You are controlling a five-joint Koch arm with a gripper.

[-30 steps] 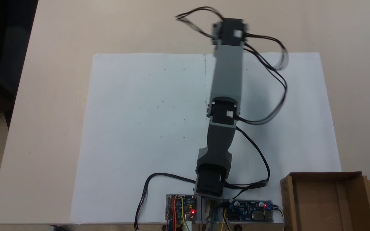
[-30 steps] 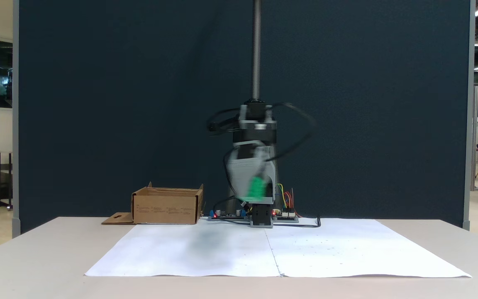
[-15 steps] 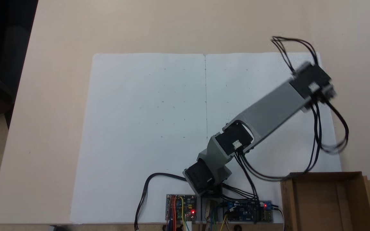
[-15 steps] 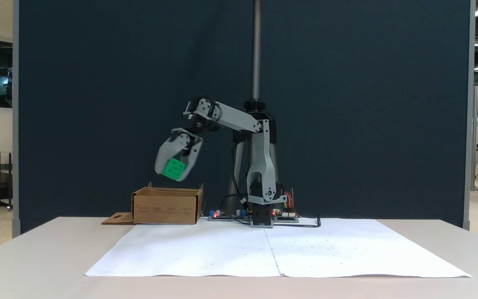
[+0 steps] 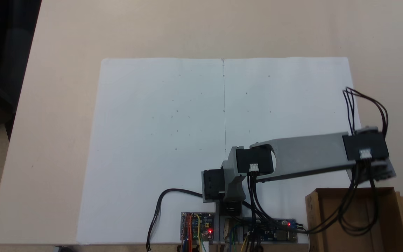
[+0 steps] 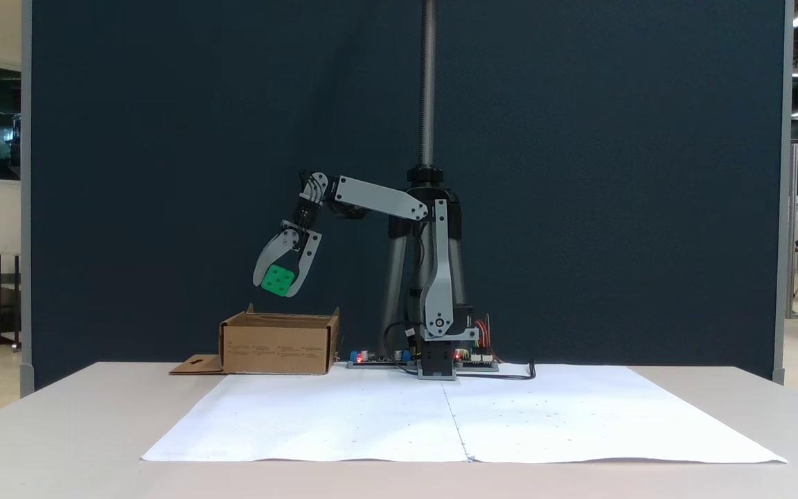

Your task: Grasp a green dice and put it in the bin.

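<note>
Arm [image 5: 310, 157]: grey printed links, black servo blocks with white labels, looping black cables [image 5: 366, 105]; pale grey curved gripper [image 6: 280, 281] fingers.

I have swung my arm [image 5: 306, 157] round from the paper's middle toward the bin [image 6: 278, 342]; my gripper [image 6: 280, 286], clamped on the dice [image 6: 278, 280], now nears the bin's open top.

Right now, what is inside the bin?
In a fixed view from above, the bin shows bare cardboard floor, partly covered by the arm's black cables. The green dice is held in the tool, not yet over the bin.
</note>
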